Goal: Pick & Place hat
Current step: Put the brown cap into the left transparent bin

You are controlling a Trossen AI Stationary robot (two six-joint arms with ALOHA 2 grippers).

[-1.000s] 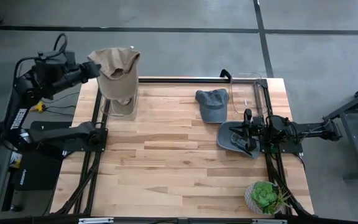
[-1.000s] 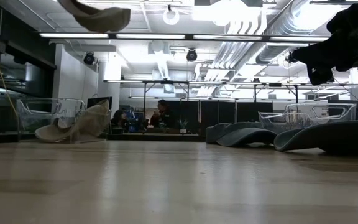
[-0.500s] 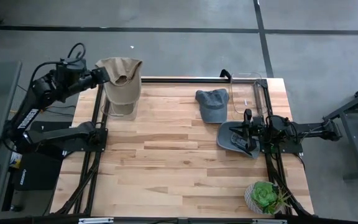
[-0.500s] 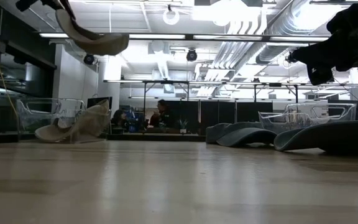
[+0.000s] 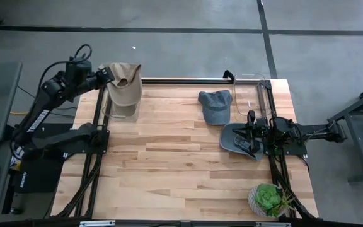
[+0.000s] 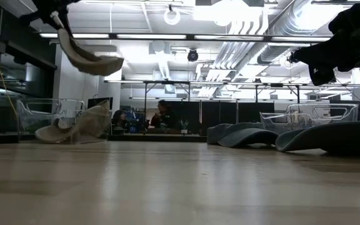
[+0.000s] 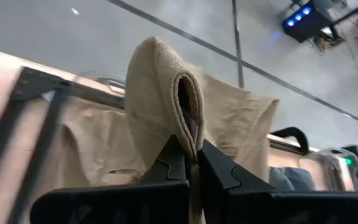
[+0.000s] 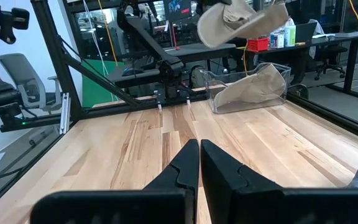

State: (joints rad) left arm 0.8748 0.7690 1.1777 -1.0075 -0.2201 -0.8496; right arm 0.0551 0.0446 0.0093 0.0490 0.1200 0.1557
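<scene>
A tan hat (image 5: 123, 87) hangs from my left gripper (image 5: 110, 74) above the far left corner of the table, lifted clear in the low view (image 6: 89, 57). Under it stands a clear bin (image 5: 122, 112) with another tan hat lying inside (image 6: 74, 127). One blue-grey cap (image 5: 215, 104) lies on the wood near the far edge. A darker grey hat (image 5: 237, 140) lies at the right. My right gripper (image 5: 249, 133) waits shut over that hat's right part, touching nothing. My left gripper (image 7: 193, 155) pinches a doubled fold of the tan hat's cloth (image 7: 185, 118) between its two fingers. It comes from the table's left, slanting down. The hat hangs beyond and below the fingers, clear of the bin and the table.
A second clear bin (image 5: 251, 94) stands at the far right corner. A potted plant (image 5: 270, 199) sits at the near right corner. Black frame rails (image 5: 96, 135) run along both sides of the table. The middle of the wooden top (image 5: 169, 157) is bare.
My left gripper has come down and moved a little toward the table's right, carrying the tan hat over the left bin. In the low view the hat has dropped from the picture's top and tipped, one side now hanging lower. The right arm has kept still.
</scene>
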